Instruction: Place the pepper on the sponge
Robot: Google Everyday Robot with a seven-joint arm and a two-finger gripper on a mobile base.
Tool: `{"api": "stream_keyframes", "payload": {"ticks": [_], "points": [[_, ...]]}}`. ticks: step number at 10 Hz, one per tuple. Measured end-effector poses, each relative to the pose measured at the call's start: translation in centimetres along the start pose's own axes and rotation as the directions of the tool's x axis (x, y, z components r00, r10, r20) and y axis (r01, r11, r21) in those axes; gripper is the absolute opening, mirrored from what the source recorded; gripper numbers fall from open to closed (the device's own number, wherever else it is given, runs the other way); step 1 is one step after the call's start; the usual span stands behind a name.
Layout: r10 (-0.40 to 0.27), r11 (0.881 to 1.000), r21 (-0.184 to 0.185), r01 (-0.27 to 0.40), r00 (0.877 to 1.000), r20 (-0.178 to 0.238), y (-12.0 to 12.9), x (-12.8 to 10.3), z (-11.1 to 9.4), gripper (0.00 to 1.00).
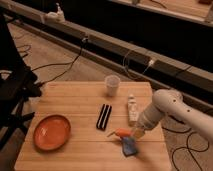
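- The gripper (136,133) hung low over the near right part of the wooden table (75,97), at the end of the white arm (170,107) that reached in from the right.
- Its jaws appeared clenched on the right end of the pepper (121,133), which stuck out level to the left of them.
- The pepper sat just past the far edge of the sponge (129,147). Whether it touched that edge could not be told, but it did not rest across the sponge's top.
- The sponge lay flat close to the near edge of the table, slightly nearer than the gripper.
- Judged from this, the step in hand was bringing the held pepper onto the sponge, late in the carry.
- The next move called for a small shift toward the near side, so the pepper's middle came over the sponge's middle, then a gentle lowering before letting go. The pepper is slim and could roll off a small pad.
- The black ridged block (104,117), the white bottle (132,107), the cup (113,85) and the orange plate (51,132) stood apart from that path.
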Motion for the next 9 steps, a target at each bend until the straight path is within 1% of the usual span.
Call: {"api": "stream_keyframes", "payload": {"ticks": [1, 2, 3, 5, 8, 9], "points": [[0.022, 1.000, -0.006, -0.022, 1.000, 0.005, -0.1, 0.8, 0.3, 0.07], [0.045, 0.999, -0.016, -0.045, 0.999, 0.013, -0.2, 1.7, 0.6, 0.19], [0.060, 0.998, -0.027, -0.060, 0.998, 0.017, -0.2, 2.3, 0.9, 0.27], [0.092, 0.994, -0.061, -0.090, 0.996, 0.023, 0.3, 3.7, 1.8, 0.50], [0.102, 0.989, -0.109, -0.098, 0.994, 0.035, 1.1, 4.5, 3.4, 0.76], [0.100, 0.988, -0.121, -0.095, 0.994, 0.038, 1.3, 4.5, 3.8, 0.80]]}}
